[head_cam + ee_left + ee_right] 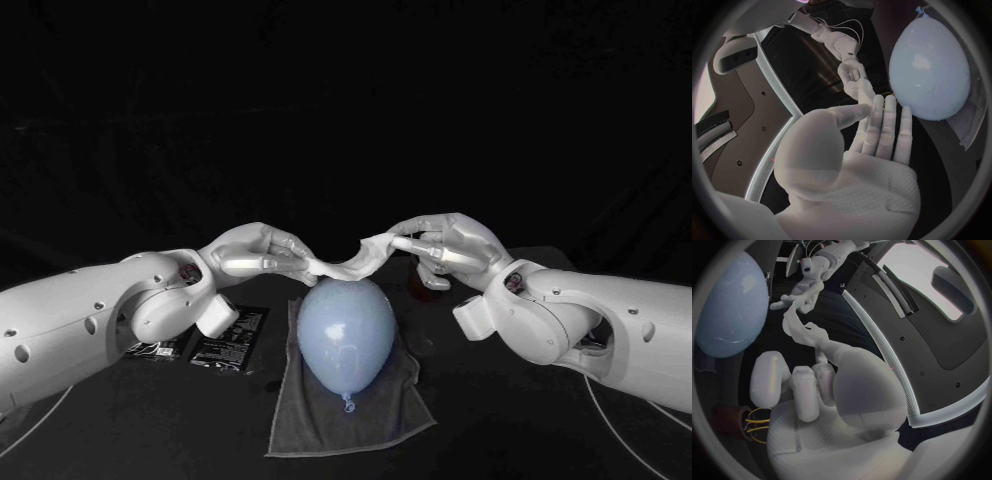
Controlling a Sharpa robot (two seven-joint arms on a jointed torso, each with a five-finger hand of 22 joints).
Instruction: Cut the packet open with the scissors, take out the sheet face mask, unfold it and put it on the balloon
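Desk, black, is carrying a grey towel that is lying at lower centre of the head view. A pale blue balloon is resting lengthwise on the towel, its knotted end pointing toward the bottom of the frame and its rounded end reaching just past the towel's far edge. In the wrist views the balloon is showing as a smooth pale oval.

Just above that rounded end, the left hand is coming in from the left and the right hand from the right. Both are pinching the white sheet face mask, one at each end. The mask is hanging crumpled between them, sagging toward the balloon; whether it is touching the balloon cannot be told. From the right wrist, the mask is trailing as a twisted strip away from the right hand's fingers.

A black packet is lying flat on the desk left of the towel, partly under the left arm.
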